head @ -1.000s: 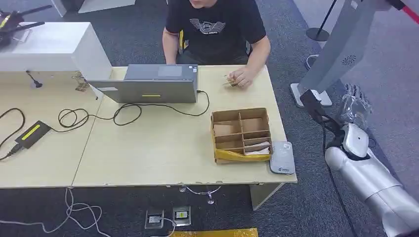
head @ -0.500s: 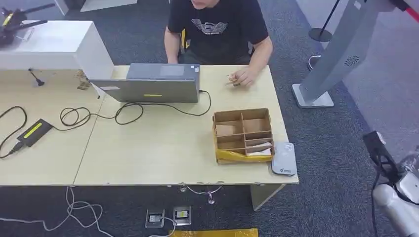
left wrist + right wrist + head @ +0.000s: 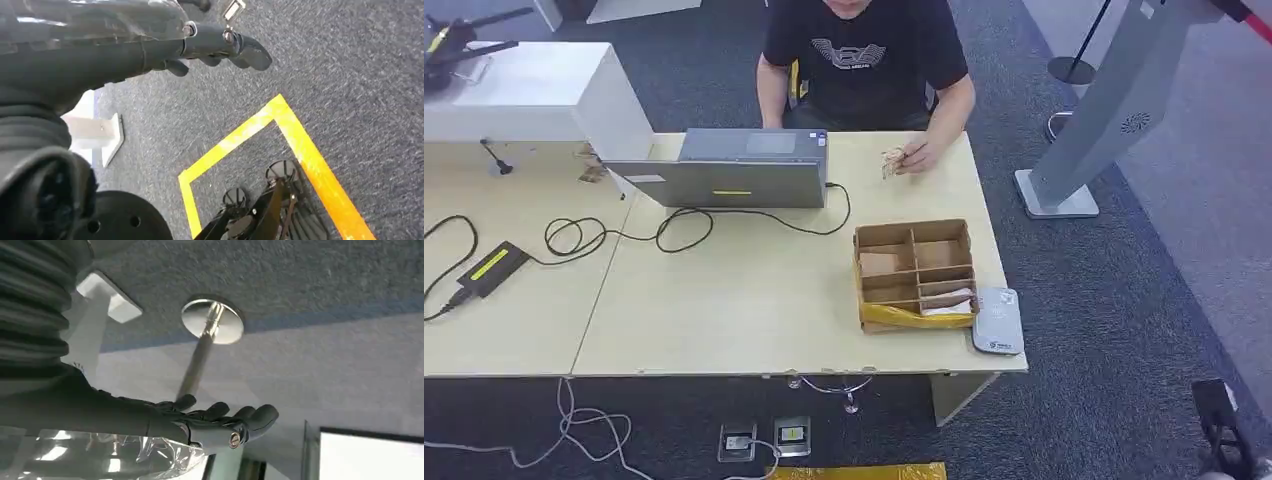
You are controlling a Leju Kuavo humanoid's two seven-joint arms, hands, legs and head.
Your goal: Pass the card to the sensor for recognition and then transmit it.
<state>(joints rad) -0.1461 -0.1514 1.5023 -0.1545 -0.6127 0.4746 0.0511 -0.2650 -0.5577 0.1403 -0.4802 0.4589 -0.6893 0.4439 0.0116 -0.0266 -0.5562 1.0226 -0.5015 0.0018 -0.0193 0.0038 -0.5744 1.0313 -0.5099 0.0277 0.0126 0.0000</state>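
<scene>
Card [image 3: 890, 160] in person's hand [image 3: 914, 155]; left hand [image 3: 150, 40], right hand [image 3: 200, 422] extended, holding nothing.

Table [image 3: 754, 300] bears laptop [image 3: 724, 182], divided box [image 3: 914, 275], sensor [image 3: 997, 321]

Pale wood table [image 3: 724, 300], brown cardboard box [image 3: 914, 272], grey sensor [image 3: 997, 322], yellow floor tape [image 3: 295, 145], dark grey carpet [image 3: 1104, 300]

Person [image 3: 864, 60] cut off at top edge, top of head out of frame. Item in their hand [image 3: 911, 155] near the table's far edge: too small to identify.
</scene>
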